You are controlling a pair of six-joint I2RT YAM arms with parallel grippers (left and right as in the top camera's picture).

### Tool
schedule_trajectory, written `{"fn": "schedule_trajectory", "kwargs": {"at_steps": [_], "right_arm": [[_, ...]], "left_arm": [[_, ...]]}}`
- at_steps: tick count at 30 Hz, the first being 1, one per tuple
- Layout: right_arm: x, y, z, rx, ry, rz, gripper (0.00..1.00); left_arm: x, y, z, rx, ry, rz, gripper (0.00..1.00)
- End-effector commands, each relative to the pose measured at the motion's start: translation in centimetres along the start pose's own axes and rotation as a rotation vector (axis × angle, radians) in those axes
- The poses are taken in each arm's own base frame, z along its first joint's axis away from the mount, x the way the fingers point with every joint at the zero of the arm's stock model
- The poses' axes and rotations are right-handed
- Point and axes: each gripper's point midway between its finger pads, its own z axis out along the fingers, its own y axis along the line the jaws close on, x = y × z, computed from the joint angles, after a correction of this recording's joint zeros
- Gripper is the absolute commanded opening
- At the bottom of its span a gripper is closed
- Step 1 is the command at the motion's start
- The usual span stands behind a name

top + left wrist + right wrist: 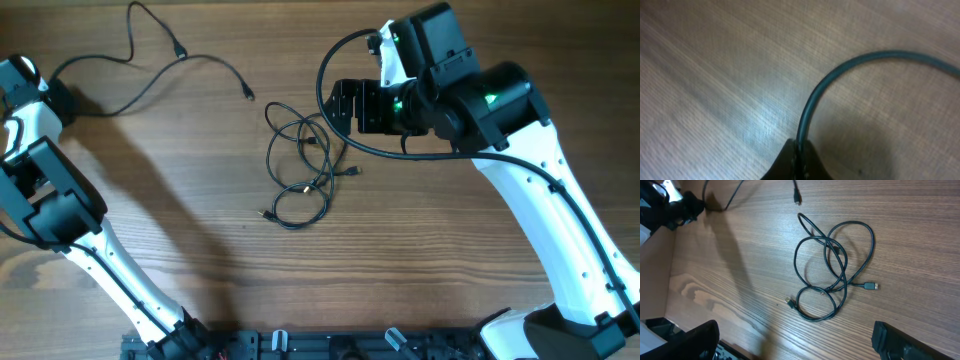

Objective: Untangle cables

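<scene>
— Where are the tangled cables (300, 165) to be found?

— At the middle of the table (450, 280), heaped in overlapping loops, with the heap's long axis running away from the robot.

— And the claws?

— The right claw (340, 105) is held wide open and empty, just beside the heap's far right edge, and is judged much the nearer. The left claw (799, 152) is clamped partway along a loose cable (150, 70), which is strung out to the left. One of its free plugs is seen near the heap, apparently not touching.

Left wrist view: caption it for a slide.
Left gripper shut on a black cable that curves away over the wooden table.
</scene>
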Motion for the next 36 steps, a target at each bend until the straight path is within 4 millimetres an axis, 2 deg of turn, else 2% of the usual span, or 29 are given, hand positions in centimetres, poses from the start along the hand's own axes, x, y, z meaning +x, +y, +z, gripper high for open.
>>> {"fn": "schedule_trajectory", "kwargs": {"at_steps": [1,3,4,6,7,8,9,10,12,15,17,18,20,21,23,25,26,27,28,29,30,31,32,34,36], "right_arm": [[0.0,-0.1,0.4,0.005,0.007,0.006,1.0],[0.0,-0.1,0.4,0.005,0.007,0.007,1.0],[0.0,-0.1,0.4,0.005,0.007,0.008,1.0],[0.0,0.0,0.4,0.005,0.007,0.026,1.0],[0.0,0.0,0.4,0.005,0.007,0.033,0.99],[0.0,-0.1,0.4,0.005,0.008,0.033,1.0],[0.1,-0.1,0.4,0.006,0.011,0.034,1.0],[0.1,-0.1,0.4,0.007,0.01,0.034,1.0],[0.2,-0.1,0.4,0.004,0.015,0.035,0.99],[0.2,0.0,0.4,0.002,0.018,0.035,1.0],[0.2,0.0,0.4,0.002,0.017,0.035,1.0],[0.2,0.0,0.4,0.002,0.017,0.035,1.0],[0.2,0.0,0.4,0.002,0.016,0.034,1.0],[0.1,0.0,0.4,0.0,0.012,0.032,1.0],[-0.1,0.1,0.4,-0.003,0.006,0.029,1.0],[-0.2,0.0,0.4,0.005,-0.002,0.028,1.0],[-0.2,-0.1,0.4,0.01,-0.002,0.027,1.0],[-0.2,-0.1,0.4,0.01,-0.001,0.027,1.0],[-0.2,-0.1,0.4,0.01,-0.001,0.028,1.0],[-0.2,-0.1,0.4,0.01,-0.001,0.027,1.0],[-0.2,-0.1,0.4,0.01,-0.001,0.028,1.0],[-0.2,-0.1,0.4,0.01,-0.001,0.028,1.0],[-0.2,-0.1,0.4,0.01,0.001,0.028,1.0],[0.0,-0.2,0.4,0.013,0.006,0.03,1.0],[0.3,-0.4,0.4,0.02,0.018,0.033,1.0]], "left_arm": [[-4.1,0.1,-1.5,0.013,-0.132,-0.012,0.04],[-8.2,0.0,-3.9,0.02,-0.251,-0.02,0.04],[-11.3,0.0,-6.2,0.024,-0.342,-0.025,0.04],[-15.8,0.5,-9.7,0.024,-0.459,-0.036,0.04],[-17.6,1.0,-11.1,0.019,-0.508,-0.043,0.04],[-18.4,1.4,-11.8,0.016,-0.531,-0.048,0.1],[-18.8,1.9,-12.0,0.009,-0.538,-0.047,0.49],[-18.2,2.6,-11.4,-0.001,-0.516,-0.052,1.0],[-16.9,3.9,-10.6,-0.018,-0.46,-0.06,1.0],[-16.1,4.4,-10.6,-0.027,-0.413,-0.063,1.0],[-15.4,2.7,-11.5,0.049,-0.361,-0.079,1.0],[-15.1,1.3,-12.0,0.12,-0.337,-0.089,1.0],[-13.2,-4.1,-13.7,0.407,-0.225,-0.11,1.0],[-11.4,-7.0,-14.6,0.559,-0.139,-0.109,1.0],[-8.2,-9.4,-14.0,0.583,-0.012,-0.108,1.0],[-4.5,-11.3,-13.2,0.489,0.115,-0.084,0.32],[-3.6,-11.9,-13.1,0.453,0.142,-0.068,0.32],[-2.0,-12.9,-13.2,0.395,0.188,-0.036,0.4],[-0.6,-14.0,-13.6,0.383,0.234,-0.012,0.38],[0.6,-14.9,-13.9,0.388,0.275,0.004,0.26],[2.2,-16.3,-14.2,0.394,0.325,0.021,0.04],[3.1,-16.9,-14.0,0.373,0.348,0.011,0.04],[3.8,-16.9,-13.0,0.294,0.35,0.003,0.04],[4.0,-16.2,-11.8,0.208,0.322,0.028,0.04],[4.4,-14.3,-10.1,0.089,0.305,0.045,0.04]]}}
